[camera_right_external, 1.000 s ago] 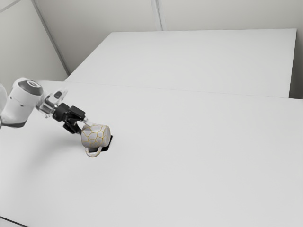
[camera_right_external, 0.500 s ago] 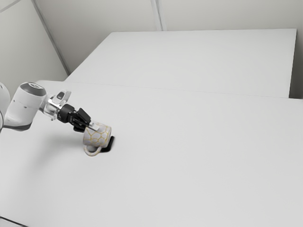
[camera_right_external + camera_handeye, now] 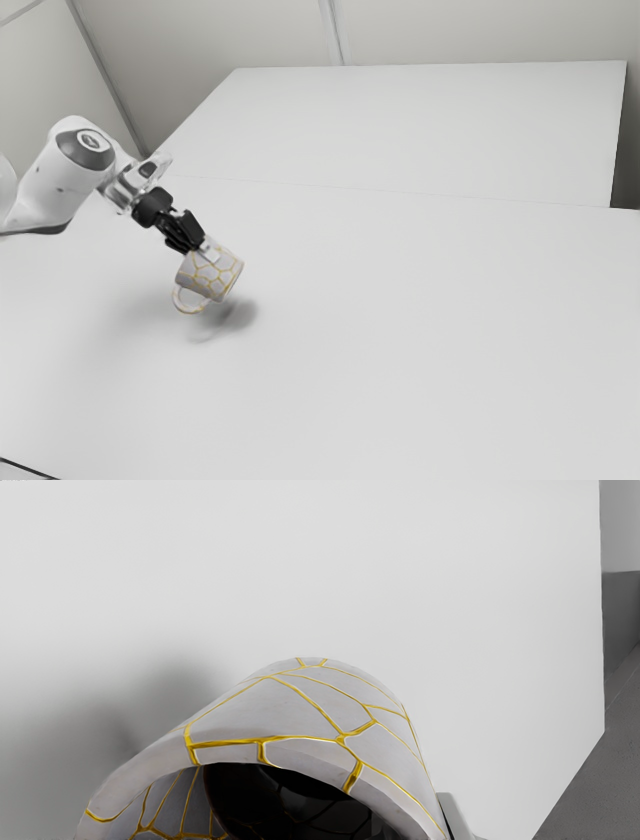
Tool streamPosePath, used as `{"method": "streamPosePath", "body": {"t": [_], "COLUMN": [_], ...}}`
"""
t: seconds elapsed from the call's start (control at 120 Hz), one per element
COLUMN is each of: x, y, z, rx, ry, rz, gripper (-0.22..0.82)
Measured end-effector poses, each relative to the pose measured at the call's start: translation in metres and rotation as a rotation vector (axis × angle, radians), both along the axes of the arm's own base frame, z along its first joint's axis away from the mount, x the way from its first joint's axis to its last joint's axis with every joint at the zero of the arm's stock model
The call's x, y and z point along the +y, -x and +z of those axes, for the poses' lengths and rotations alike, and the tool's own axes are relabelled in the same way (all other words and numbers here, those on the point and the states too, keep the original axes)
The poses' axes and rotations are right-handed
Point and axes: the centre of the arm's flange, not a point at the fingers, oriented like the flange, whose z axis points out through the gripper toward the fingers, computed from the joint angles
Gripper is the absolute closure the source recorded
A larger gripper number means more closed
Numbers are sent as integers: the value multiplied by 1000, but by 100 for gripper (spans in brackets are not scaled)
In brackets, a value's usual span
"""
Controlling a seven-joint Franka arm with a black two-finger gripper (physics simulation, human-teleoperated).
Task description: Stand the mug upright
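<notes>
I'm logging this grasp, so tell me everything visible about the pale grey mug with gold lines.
The pale grey, ceramic-looking mug has gold crack-like lines outside and inside, and a loop handle toward the exterior view's left. It hangs tilted above the white table, mouth toward the black two-finger gripper that holds it; a light fingertip touches its outer wall.

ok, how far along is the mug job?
Grip and lift look done: the claw has the mug by its wall, its shadow apart from it on the table. In hand: the mug, airborne, tilted. Left: turn it upright, lower, let go.
</notes>
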Motion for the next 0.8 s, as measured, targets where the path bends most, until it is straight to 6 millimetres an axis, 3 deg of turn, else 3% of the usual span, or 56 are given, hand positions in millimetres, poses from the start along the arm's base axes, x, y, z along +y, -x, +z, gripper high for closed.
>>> {"method": "streamPosePath", "body": {"t": [0.225, 0.55, 0.642, 0.8], "x": [-64, -140, -143, -119], "y": [12, 21, 24, 24], "z": [16, 8, 4, -3], "rx": [-117, -313, -348, -382], "ry": [-312, -622, -676, -744], "rz": [-171, -405, -433, -411], "gripper": [78, 79, 79, 79]}}
